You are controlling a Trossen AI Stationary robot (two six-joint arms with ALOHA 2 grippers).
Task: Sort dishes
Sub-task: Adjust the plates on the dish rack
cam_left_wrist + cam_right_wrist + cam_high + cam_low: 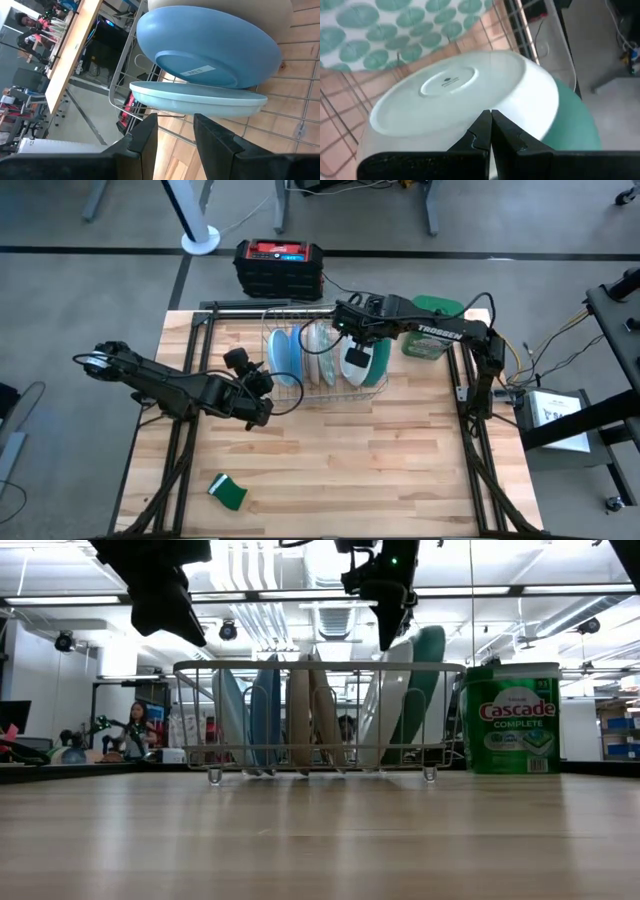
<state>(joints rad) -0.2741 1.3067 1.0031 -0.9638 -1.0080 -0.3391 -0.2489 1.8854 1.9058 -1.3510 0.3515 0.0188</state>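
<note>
Plates (pixel 322 358) stand on edge in wire rack (pixel 375 392) at bench (pixel 330 470) rear-centre, high view. Right gripper (pixel 354 352) over rack's right end; left gripper (pixel 262 393) just left of rack. Low view: Cascade tub (pixel 514 720) right of rack. L wrist: fingers (pixel 145 142) narrowly apart, empty, facing blue plates (pixel 210 50). R wrist: fingers (pixel 479 131) closed together above white dish (pixel 460 95).
</note>
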